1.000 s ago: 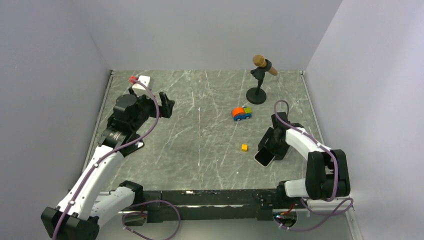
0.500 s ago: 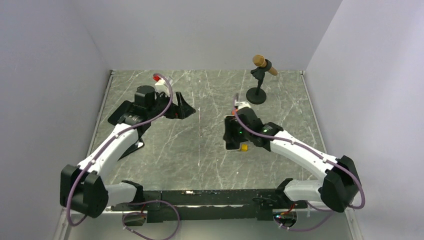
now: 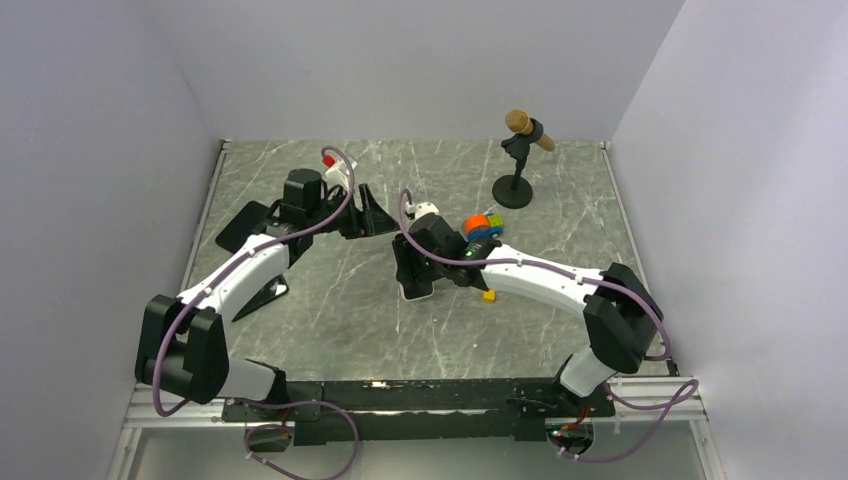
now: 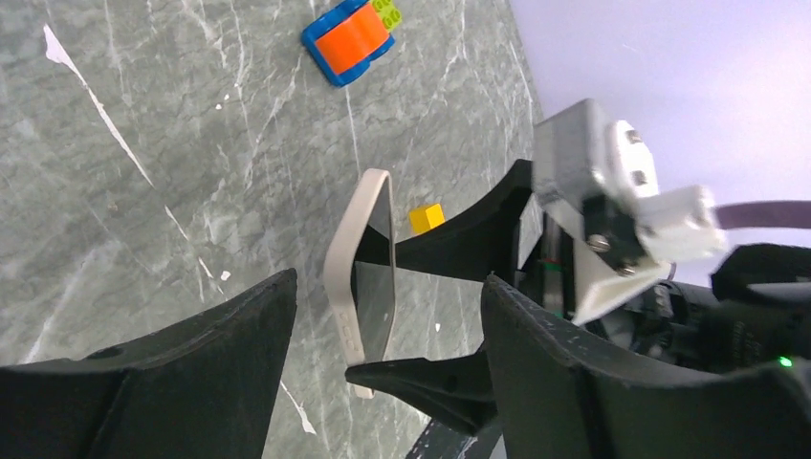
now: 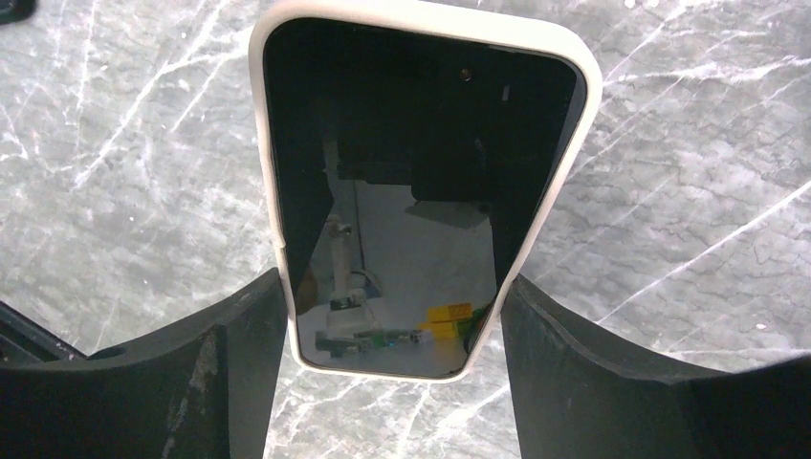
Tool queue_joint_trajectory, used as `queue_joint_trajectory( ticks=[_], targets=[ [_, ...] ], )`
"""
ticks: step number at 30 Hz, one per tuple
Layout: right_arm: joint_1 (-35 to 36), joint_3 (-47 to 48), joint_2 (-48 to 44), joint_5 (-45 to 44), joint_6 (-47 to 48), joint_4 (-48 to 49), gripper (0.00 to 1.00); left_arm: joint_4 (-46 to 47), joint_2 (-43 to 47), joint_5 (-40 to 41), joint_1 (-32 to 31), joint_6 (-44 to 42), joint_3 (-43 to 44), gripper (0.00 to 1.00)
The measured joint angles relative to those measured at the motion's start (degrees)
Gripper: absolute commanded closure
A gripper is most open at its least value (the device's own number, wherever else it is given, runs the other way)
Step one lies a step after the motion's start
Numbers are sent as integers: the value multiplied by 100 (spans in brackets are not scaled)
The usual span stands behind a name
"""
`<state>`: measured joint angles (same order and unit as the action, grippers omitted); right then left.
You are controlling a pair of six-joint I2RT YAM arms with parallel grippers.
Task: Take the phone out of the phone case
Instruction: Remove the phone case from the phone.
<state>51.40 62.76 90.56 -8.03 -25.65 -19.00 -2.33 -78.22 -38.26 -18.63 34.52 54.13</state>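
Phone (image 5: 411, 191) sits inside its pale phone case (image 5: 428, 21), held near the middle of the table (image 3: 330, 320); right gripper (image 5: 392, 311) clamps the case by both long edges. Left gripper (image 4: 383, 320) is spread wide just beside it, touching nothing; yellow block (image 3: 489, 295) lies nearby.

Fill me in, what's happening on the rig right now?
The right gripper is clamped on the long edges of the white phone case, with the phone seated inside, near the middle of the table. The left gripper is open and faces the case edge-on, apparently not touching it. Nothing has been separated yet. A toy car, a yellow block and a microphone stand sit off to the side.
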Motion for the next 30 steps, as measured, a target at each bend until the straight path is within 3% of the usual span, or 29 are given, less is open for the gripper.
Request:
queue_joint_trajectory(
  ticks=[2, 11, 16, 22, 23, 24, 25, 27, 30],
  targets=[
    [44, 31, 2, -52, 0, 11, 100, -17, -68, 11, -11, 28, 0, 35],
    [85, 50, -4, -192, -7, 262, 100, -122, -278, -11, -68, 192, -26, 35],
    [138, 50, -46, -219, 9, 352, 100, -96, -466, -98, -256, 221, -26, 50],
    [216, 98, -79, -247, 59, 452, 100, -87, -682, -214, -396, 223, -26, 79],
    [229, 98, -90, -256, 59, 452, 95, -87, -691, -240, -391, 240, -26, 86],
    [236, 98, -111, -267, 61, 457, 73, -74, -691, -249, -374, 208, -26, 92],
    [236, 98, -149, -251, 59, 452, 45, -35, -697, -308, -358, 155, -28, 93],
    [221, 98, -221, -238, 52, 444, 5, 122, -699, -463, -337, 59, -31, 95],
    [223, 79, -306, -240, 50, 470, 0, 236, -682, -549, -341, 2, -31, 100]
  ],
)
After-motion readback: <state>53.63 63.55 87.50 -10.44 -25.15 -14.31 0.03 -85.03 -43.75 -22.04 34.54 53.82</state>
